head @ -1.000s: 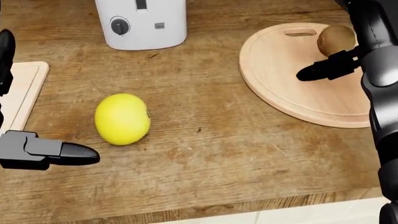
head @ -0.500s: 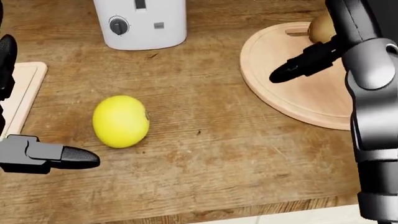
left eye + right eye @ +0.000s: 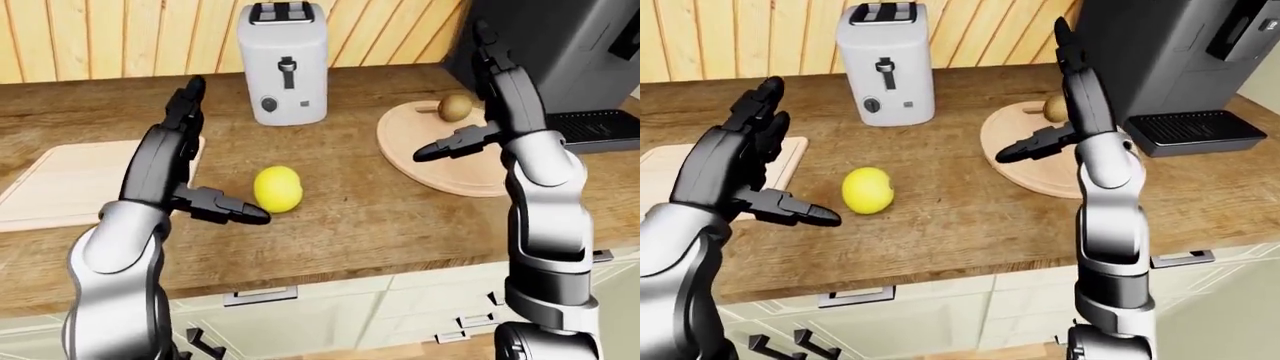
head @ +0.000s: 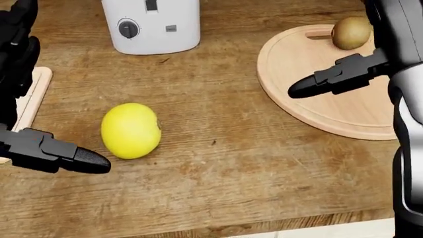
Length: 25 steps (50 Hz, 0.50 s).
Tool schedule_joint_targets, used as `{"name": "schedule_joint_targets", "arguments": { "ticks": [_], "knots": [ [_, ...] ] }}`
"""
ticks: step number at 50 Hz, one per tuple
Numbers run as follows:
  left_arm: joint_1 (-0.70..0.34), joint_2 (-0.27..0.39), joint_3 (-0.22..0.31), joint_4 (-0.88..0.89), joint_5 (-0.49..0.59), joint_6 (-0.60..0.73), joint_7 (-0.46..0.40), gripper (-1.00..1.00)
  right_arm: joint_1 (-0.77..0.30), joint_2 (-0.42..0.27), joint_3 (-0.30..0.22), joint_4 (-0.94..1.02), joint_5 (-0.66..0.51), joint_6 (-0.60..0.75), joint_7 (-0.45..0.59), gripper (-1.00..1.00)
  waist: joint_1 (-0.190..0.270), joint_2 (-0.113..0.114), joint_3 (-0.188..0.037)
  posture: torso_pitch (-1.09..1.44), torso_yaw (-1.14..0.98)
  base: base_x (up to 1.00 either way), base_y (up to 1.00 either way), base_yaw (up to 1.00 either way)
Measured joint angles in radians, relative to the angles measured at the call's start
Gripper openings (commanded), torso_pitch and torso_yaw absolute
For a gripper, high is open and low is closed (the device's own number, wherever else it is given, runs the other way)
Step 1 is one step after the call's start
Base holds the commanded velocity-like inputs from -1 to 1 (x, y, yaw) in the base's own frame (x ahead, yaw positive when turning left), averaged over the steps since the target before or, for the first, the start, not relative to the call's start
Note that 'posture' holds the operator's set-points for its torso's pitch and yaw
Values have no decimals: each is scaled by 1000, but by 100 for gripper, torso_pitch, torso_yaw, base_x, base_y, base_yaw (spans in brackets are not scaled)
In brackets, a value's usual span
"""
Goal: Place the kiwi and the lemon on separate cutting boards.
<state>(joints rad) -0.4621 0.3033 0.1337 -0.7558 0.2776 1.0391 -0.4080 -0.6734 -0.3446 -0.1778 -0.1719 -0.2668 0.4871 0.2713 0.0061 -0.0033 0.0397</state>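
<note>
Kiwi (image 4: 351, 32) on round board (image 4: 311, 104); lemon (image 4: 131, 130) on counter (image 4: 231, 163)

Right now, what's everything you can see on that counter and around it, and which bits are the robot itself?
lemon: one, yellow, on the bare wooden counter, on no board.
kiwi: one, brown, on the round board, near its handle slot.
round cutting board: one, pale wood, right side of the head view.
rectangular cutting board: one, pale wood, left side of the left-eye view.
toaster: one, white, at the top of the counter, above the lemon.
coffee machine: one, dark grey, top right in the right-eye view.
cabinet drawers: cream, below the counter.
left hand: black, open, beside the lemon, not touching it.
right hand: black, open, over the round board.
</note>
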Motion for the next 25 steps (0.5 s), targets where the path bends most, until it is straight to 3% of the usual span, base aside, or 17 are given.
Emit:
{"name": "schedule_joint_targets", "arguments": {
  "ticks": [7, 17, 25],
  "knots": [
    [24, -5, -7, 6, 63, 0, -71, 71, 14, -19, -18, 8, 13, -13, -18, 100, -1, -4, -2, 0, 0, 0, 0, 0],
    [-12, -1, -40, 67, 162, -15, -181, 77, 23, -14, -8, 6, 17, -18, -21, 100, 2, -8, -3, 0, 0, 0, 0, 0],
    [-31, -45, -74, 156, 234, -79, -244, 78, 30, -15, -12, 11, 17, -24, -22, 100, 3, -13, -3, 0, 0, 0, 0, 0]
  ]
}}
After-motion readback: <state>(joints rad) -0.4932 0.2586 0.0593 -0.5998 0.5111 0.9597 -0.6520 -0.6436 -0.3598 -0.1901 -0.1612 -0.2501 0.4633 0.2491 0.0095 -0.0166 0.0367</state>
